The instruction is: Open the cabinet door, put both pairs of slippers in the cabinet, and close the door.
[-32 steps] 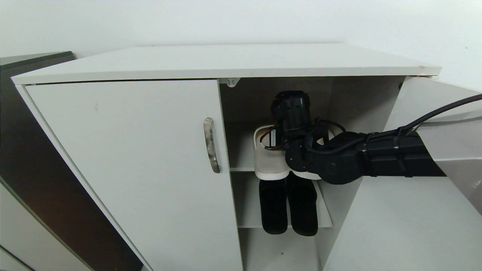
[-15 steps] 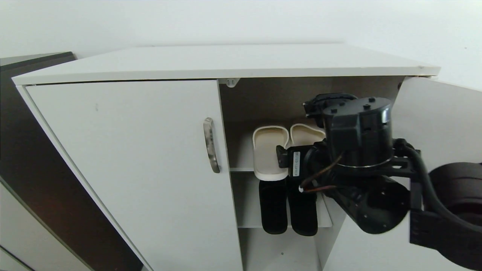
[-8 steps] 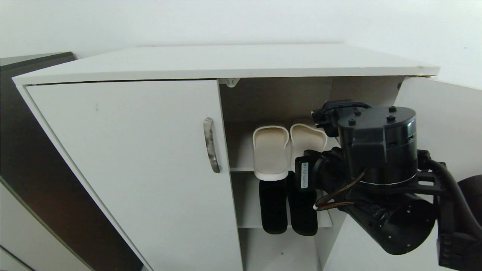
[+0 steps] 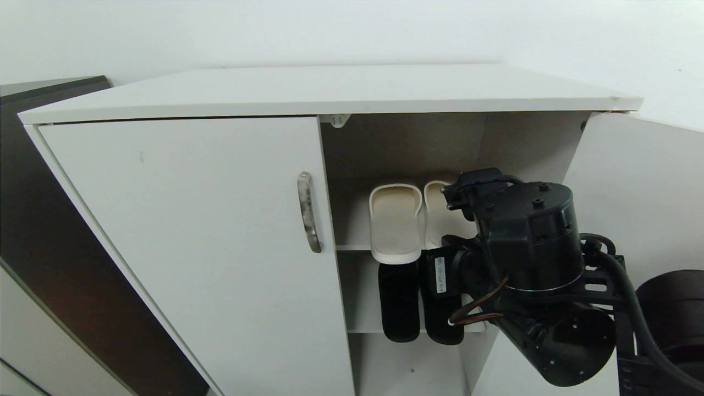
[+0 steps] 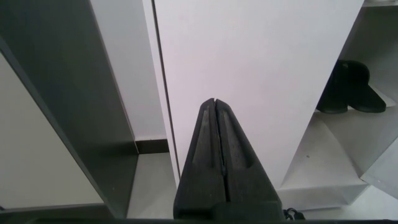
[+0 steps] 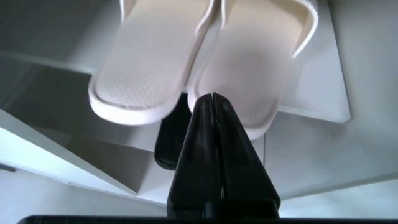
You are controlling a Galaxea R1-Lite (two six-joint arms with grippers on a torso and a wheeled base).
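Observation:
The white cabinet (image 4: 330,88) has its left door (image 4: 192,231) closed and its right door (image 4: 643,187) swung open. A pair of white slippers (image 4: 396,223) (image 6: 149,62) lies on the upper shelf, heels jutting over the shelf's front edge. A black pair (image 4: 399,300) (image 5: 348,87) lies on the shelf below. My right arm (image 4: 528,247) hangs in front of the opening. Its gripper (image 6: 213,96) is shut and empty, just short of the white slippers' heels. My left gripper (image 5: 215,101) is shut and empty, low down and facing the closed left door (image 5: 249,62).
A metal handle (image 4: 308,212) sits on the left door's inner edge. A dark panel (image 4: 49,220) leans beside the cabinet's left side. The bottom compartment (image 4: 407,368) holds nothing. Bare floor (image 5: 149,186) lies in front of the cabinet base.
My right arm has drawn back out of the cabinet, leaving the white slippers on the upper shelf, then shut its gripper. The slippers and doors have stayed put.

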